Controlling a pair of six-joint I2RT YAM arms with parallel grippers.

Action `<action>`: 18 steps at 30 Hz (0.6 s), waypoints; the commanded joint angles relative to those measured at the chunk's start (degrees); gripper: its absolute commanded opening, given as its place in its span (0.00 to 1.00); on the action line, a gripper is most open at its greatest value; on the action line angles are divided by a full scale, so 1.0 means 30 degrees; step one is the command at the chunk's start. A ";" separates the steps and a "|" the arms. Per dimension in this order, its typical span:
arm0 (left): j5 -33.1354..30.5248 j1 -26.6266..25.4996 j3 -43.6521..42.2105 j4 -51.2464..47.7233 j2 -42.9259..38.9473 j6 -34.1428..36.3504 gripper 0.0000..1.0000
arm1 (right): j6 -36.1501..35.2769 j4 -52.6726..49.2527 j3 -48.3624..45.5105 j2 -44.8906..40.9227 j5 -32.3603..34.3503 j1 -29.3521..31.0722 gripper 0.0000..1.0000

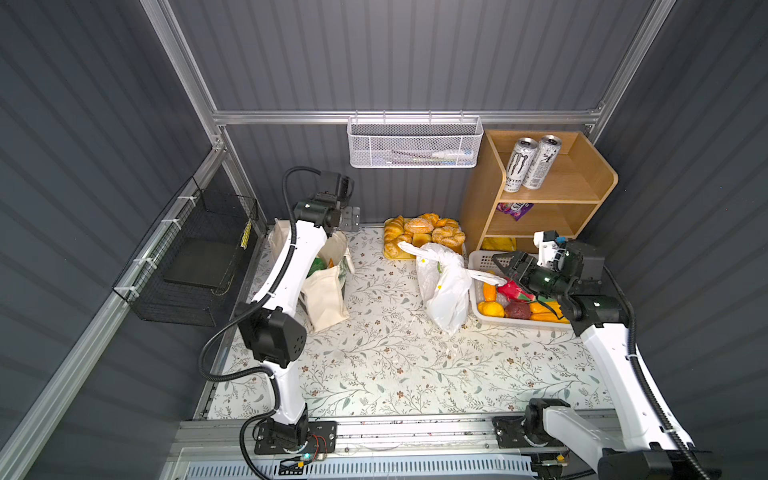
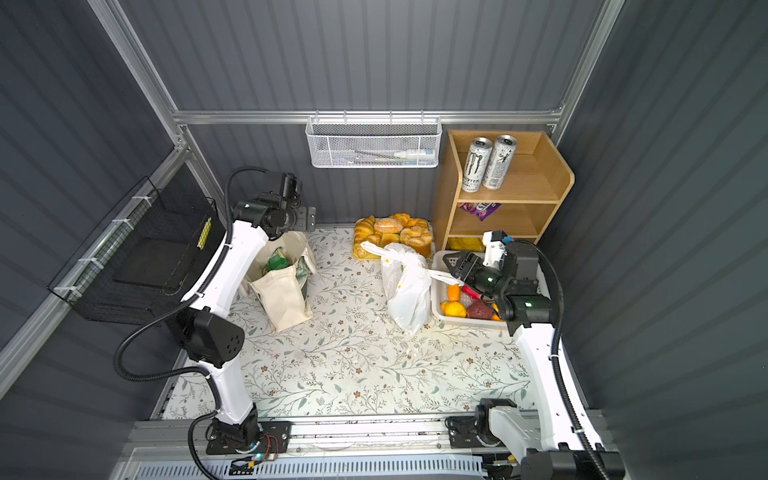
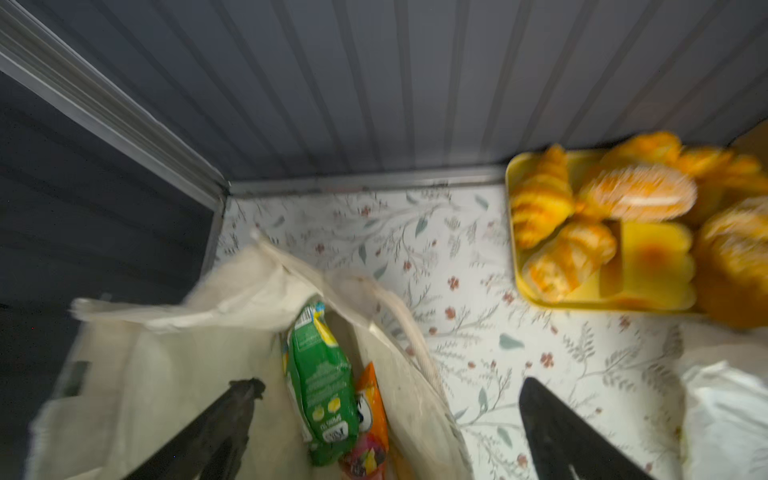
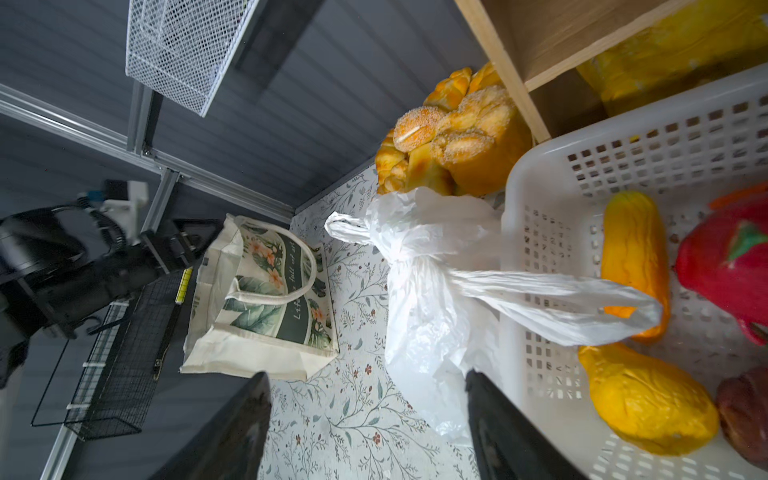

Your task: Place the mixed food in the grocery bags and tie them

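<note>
The cream canvas tote stands open at the left, with a green snack packet and an orange one inside. My left gripper hovers open above the tote's mouth, holding nothing. The white plastic bag slumps mid-table, one loop handle draped over the white basket's rim. In that basket lie yellow toy pieces, a red one and a dark red one. My right gripper is open and empty, over the basket's edge beside the plastic bag.
Bread rolls on a yellow tray sit at the back wall. A wooden shelf at back right holds two cans, a purple packet and a yellow packet. A white mesh basket and a black wire basket hang on the walls.
</note>
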 commanded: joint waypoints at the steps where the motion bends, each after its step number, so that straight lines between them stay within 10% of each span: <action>1: 0.0475 0.0117 0.0880 -0.2547 0.0577 0.0440 1.00 | -0.0273 0.0103 -0.0395 -0.0025 0.0453 0.0214 0.75; 8: 0.0755 0.0117 0.0862 -0.3165 0.1735 0.0411 0.86 | -0.0289 0.0191 -0.0844 -0.0080 0.0419 0.0248 0.75; 13: 0.2564 -0.0120 -0.0461 -0.2778 0.0670 0.0251 0.27 | -0.0306 0.0183 -0.0560 0.0215 0.0263 0.0273 0.75; 18: 0.2879 -0.1746 -0.1102 -0.3354 -0.0264 0.0496 0.00 | -0.0401 0.0677 -0.0471 0.0632 0.0236 0.0303 0.75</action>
